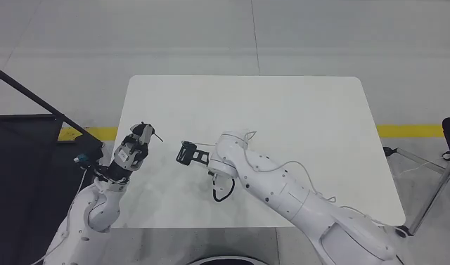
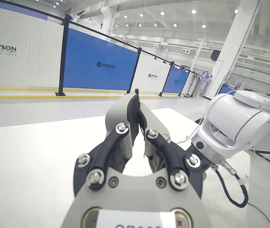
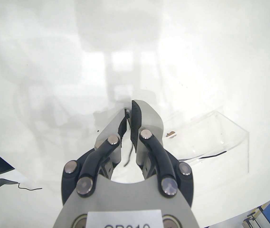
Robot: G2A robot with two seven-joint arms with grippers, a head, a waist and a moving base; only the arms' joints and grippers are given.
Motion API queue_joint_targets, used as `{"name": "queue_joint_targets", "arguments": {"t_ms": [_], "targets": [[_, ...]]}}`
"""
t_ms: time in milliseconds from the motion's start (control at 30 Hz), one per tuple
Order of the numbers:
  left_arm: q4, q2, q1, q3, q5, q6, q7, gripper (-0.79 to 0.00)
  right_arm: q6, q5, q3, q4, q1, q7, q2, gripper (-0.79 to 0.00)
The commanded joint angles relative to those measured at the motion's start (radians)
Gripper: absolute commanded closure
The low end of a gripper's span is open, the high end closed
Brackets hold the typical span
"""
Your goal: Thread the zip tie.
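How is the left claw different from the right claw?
The left claw points out across the table; the right claw points straight down at it. The left claw is near the table's edge; the right claw is farther in. The right claw is still closing; the left is shut, pinching a thin black zip tie.

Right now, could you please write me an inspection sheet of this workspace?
Surface: white table, matte.
Job's things: zip tie pinched in the left gripper; black strand in the right gripper.
Clutter: clear plastic piece, brown scrap beside it.
Grippers: left shut, right still closing, apart from each other.
Cables: black cable looped at the right arm's wrist.
Surroundings: blue and white fence panels, yellow floor line.
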Motion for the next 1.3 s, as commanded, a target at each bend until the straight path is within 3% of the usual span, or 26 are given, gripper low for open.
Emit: {"name": "queue_joint_targets", "arguments": {"t_ms": [0,333,567,733,967,1267], "targets": [[0.0,0.0,0.0,0.0,0.0,0.0,0.0,0.0,-0.003,-0.002,0.003,0.002,-0.001,-0.001,-0.002,0.0],[0.0,0.0,0.0,0.0,0.0,0.0,0.0,0.0,-0.008,-0.033,0.034,-0.036,-0.02,-0.025,0.002,0.0],[0.0,0.0,0.0,0.0,0.0,0.0,0.0,0.0,0.031,-0.124,0.116,-0.179,-0.103,-0.13,0.044,0.0],[0.0,0.0,0.0,0.0,0.0,0.0,0.0,0.0,0.073,-0.225,0.23,-0.389,-0.257,-0.234,0.101,0.0],[-0.02,-0.003,0.006,0.005,-0.014,0.027,-0.011,0.0,0.105,-0.319,0.432,-0.694,-0.575,-0.48,0.177,0.0],[-0.03,-0.012,0.002,0.056,0.036,0.049,0.014,0.0,0.138,-0.286,0.598,-0.842,-0.887,-0.902,0.218,0.0]]}}
